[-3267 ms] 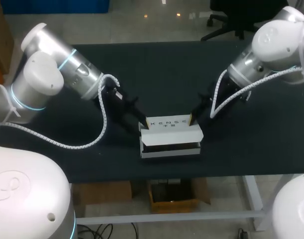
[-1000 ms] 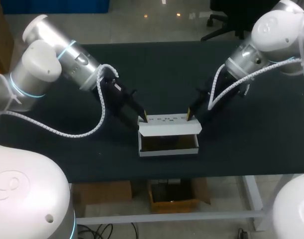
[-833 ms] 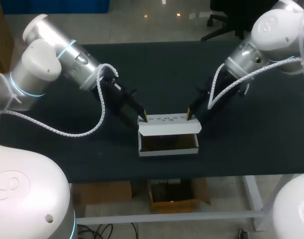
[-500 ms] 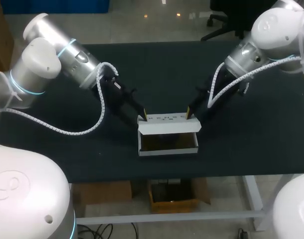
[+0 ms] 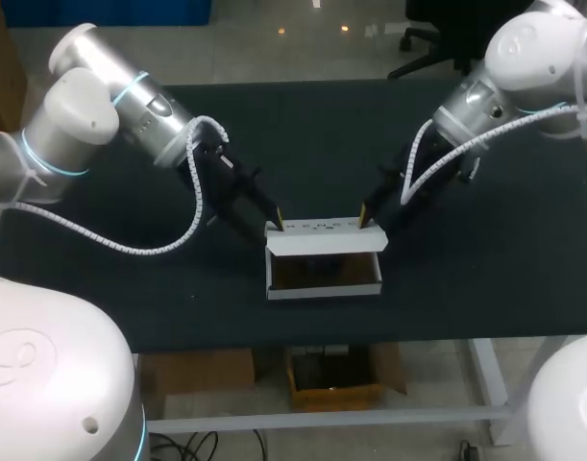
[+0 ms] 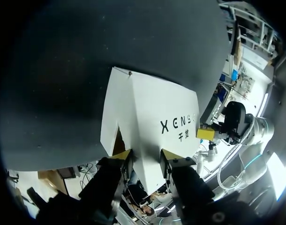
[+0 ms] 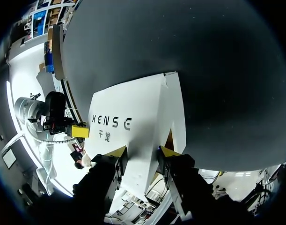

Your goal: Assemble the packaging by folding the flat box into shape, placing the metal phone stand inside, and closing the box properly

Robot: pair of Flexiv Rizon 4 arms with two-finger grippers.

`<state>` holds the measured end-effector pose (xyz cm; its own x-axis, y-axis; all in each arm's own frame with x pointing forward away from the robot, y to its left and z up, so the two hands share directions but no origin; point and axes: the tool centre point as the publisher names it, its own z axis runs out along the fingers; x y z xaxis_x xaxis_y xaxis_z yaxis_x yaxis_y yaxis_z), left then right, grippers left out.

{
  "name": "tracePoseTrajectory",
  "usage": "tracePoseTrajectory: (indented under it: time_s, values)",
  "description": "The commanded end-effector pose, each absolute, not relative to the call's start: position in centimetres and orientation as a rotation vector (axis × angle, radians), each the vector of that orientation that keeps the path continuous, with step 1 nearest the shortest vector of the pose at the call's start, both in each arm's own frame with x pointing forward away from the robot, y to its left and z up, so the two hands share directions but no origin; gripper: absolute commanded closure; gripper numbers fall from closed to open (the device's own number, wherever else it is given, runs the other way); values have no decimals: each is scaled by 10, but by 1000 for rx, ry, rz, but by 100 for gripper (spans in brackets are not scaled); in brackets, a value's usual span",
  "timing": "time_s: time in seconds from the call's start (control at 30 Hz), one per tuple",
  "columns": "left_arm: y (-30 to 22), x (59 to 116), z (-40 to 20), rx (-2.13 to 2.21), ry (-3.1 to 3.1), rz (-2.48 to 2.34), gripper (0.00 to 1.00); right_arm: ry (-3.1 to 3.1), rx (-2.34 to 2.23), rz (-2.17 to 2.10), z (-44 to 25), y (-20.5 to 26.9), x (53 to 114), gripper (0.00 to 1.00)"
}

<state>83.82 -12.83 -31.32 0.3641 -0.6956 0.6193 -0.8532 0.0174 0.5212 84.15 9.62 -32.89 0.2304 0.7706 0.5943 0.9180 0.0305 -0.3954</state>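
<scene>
A white cardboard box (image 5: 322,291) sits open near the table's front edge. Its inside is dark, and I cannot make out what lies in it. The printed lid (image 5: 322,240) stands up along the box's far side. My left gripper (image 5: 277,224) holds the lid's left end and my right gripper (image 5: 366,222) its right end. In the left wrist view the lid (image 6: 152,108) runs between the yellow tips of my left gripper (image 6: 145,156). The right wrist view shows the lid (image 7: 133,112) likewise pinched in my right gripper (image 7: 140,152).
The black table top (image 5: 322,144) stretches wide behind the box and to both sides. Its front edge (image 5: 322,334) runs a short way in front of the box.
Both grippers have drawn the lid back and up, from leaning over the box to standing nearly upright. The grip on each end has stayed the same.
</scene>
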Motion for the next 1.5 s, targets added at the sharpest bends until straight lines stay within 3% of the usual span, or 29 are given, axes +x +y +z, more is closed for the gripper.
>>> tracePoseTrajectory:
  time_s: [0.03,1.5]
  values:
    - [-133,845,-315,1712,-1376,196,62,-1562,-1749,-237,-331,102,846,60]
    - [-141,850,-308,1694,-1321,113,62,-1526,-1695,-225,-325,104,855,58]
